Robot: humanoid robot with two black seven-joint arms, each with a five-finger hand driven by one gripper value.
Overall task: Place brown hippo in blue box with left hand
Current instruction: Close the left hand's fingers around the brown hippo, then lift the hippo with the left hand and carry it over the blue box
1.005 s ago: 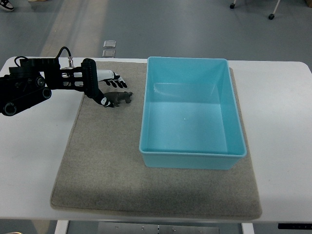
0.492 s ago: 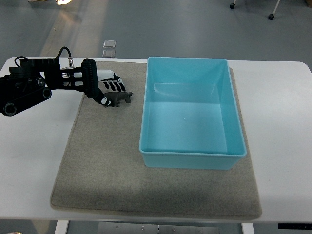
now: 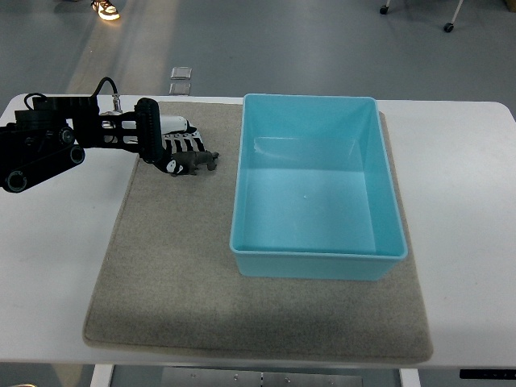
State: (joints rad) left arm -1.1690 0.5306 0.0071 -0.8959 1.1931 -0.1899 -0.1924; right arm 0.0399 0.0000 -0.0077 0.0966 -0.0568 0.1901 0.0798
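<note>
The left hand (image 3: 179, 148) comes in from the left edge of the top view and sits over the far left part of the gray mat (image 3: 169, 274), at about ten o'clock from the middle of the table (image 3: 56, 266). Its fingers (image 3: 187, 143) are curled down around the brown hippo (image 3: 196, 162), with the thumb on the near side and the other fingers on the far side, so the toy looks pinched between them. I judge the grasp as closed on the toy, though I cannot tell if the hippo is already lifted or if it rests on the mat (there is no clear shadow under it).

The hippo lies just at the fingertips, at about four o'clock from the palm. Its long axis runs roughly from nine o'clock to three o'clock, and one end sticks out of the hand toward the blue box (image 3: 318, 187). That end is the head.

The box stands at three o'clock from the hand, near but not touching it, and its left wall is the first thing in the way. The box is open on top and looks empty. So the coming move, in my judgement, is to lift and carry the toy toward three o'clock, high enough to pass over this wall, then let it go inside.

The right hand does not show anywhere.
</note>
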